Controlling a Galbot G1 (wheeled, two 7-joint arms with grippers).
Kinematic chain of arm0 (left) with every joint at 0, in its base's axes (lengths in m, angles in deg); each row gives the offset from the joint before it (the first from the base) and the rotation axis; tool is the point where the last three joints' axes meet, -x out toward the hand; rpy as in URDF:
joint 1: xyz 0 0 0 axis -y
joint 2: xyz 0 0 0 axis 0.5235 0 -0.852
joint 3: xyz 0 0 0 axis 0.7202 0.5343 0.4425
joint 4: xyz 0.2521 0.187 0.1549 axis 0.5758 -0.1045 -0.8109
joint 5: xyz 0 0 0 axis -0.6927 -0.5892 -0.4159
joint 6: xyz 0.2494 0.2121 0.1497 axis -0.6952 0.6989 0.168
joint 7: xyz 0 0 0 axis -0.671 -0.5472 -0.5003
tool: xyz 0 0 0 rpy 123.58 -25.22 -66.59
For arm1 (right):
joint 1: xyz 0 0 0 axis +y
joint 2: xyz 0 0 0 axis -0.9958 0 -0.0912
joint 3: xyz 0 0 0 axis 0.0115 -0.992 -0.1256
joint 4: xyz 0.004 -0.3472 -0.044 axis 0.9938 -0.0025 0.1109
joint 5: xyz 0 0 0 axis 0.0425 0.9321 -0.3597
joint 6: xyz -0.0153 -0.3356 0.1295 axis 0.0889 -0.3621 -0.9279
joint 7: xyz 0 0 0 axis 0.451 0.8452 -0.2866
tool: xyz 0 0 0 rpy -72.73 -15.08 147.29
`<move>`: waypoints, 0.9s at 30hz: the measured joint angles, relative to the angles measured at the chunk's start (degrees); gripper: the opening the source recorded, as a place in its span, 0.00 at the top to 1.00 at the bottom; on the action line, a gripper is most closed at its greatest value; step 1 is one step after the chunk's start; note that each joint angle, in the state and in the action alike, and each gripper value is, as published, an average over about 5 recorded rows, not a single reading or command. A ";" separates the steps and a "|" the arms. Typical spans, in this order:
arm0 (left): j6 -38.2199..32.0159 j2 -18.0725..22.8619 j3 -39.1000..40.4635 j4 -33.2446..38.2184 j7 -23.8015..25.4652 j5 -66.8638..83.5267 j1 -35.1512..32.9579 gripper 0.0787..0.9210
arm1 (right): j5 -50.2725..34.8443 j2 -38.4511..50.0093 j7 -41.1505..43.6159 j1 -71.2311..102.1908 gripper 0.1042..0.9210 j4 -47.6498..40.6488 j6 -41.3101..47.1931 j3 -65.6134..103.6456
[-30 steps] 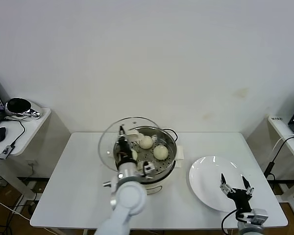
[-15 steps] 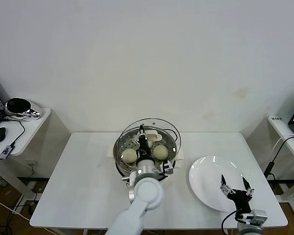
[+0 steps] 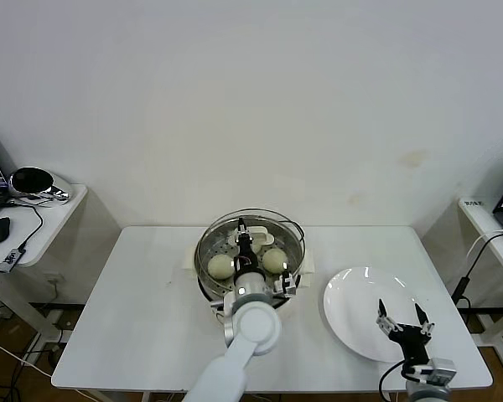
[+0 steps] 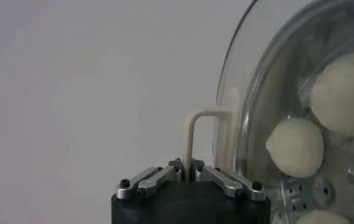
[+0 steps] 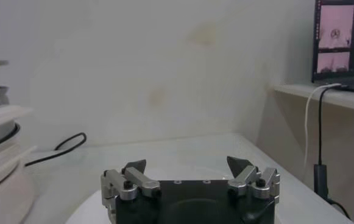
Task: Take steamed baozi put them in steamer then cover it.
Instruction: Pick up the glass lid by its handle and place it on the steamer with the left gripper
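Baozi [image 3: 220,266] sit in the steamer [image 3: 208,244] at frame center; the left gripper [image 3: 246,243], clamped on the lid handle [image 4: 202,137], sets the glass lid [image 4: 250,91] on, while the right gripper [image 3: 404,318] hangs released over the plate [image 3: 352,293] at lower right.

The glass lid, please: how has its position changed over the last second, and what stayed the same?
The left hand, shut on the glass lid handle, carried it from the steamer's left to directly over it. The right hand stayed open above the plate.

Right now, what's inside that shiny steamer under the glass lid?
Through the glass lid, three steamed baozi show in the steamer. The left pincer, shut on the lid's handle, hides the middle; other buns cannot be counted.
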 measured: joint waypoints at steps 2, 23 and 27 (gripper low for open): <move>0.00 0.03 0.03 0.03 0.67 -0.23 -0.09 0.92 | 0.06 0.02 0.01 -0.04 0.12 -0.10 -0.05 -0.01; 0.01 -0.38 -0.32 -0.51 3.29 -0.74 -0.12 0.92 | 0.45 0.09 0.07 0.13 0.12 -0.53 -0.45 -0.17; 0.00 -0.54 -0.61 -0.77 3.31 -0.56 -0.06 0.92 | 0.48 0.06 0.07 0.19 0.12 -0.57 -0.53 -0.17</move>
